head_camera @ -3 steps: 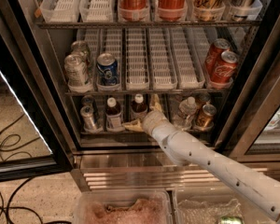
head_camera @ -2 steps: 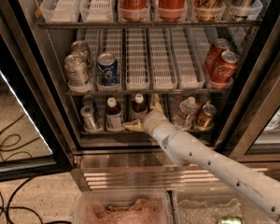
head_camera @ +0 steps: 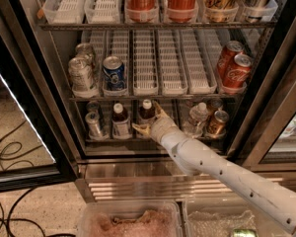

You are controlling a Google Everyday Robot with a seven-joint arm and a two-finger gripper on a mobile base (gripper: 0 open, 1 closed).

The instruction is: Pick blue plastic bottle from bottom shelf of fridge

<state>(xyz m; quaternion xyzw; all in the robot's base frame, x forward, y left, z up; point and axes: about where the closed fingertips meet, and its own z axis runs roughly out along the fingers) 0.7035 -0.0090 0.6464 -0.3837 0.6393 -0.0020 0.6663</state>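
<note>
The fridge (head_camera: 59,113) stands open in the camera view. On its bottom shelf (head_camera: 119,140) two small brown bottles with white caps stand side by side. The right one, the blue plastic bottle (head_camera: 146,112), sits between my spread fingers. My gripper (head_camera: 150,118) is open around it, one tan fingertip (head_camera: 140,128) low on its left and the other behind its right. Its twin (head_camera: 121,121) stands just left, apart from the gripper. My white arm (head_camera: 222,174) comes in from the lower right.
On the bottom shelf a silver can (head_camera: 94,124) stands at the left, and a clear water bottle (head_camera: 196,118) and a bronze can (head_camera: 217,123) at the right. The rack above holds silver, blue and red cans. The open glass door (head_camera: 19,147) is at the left. Plastic bins (head_camera: 128,221) sit below.
</note>
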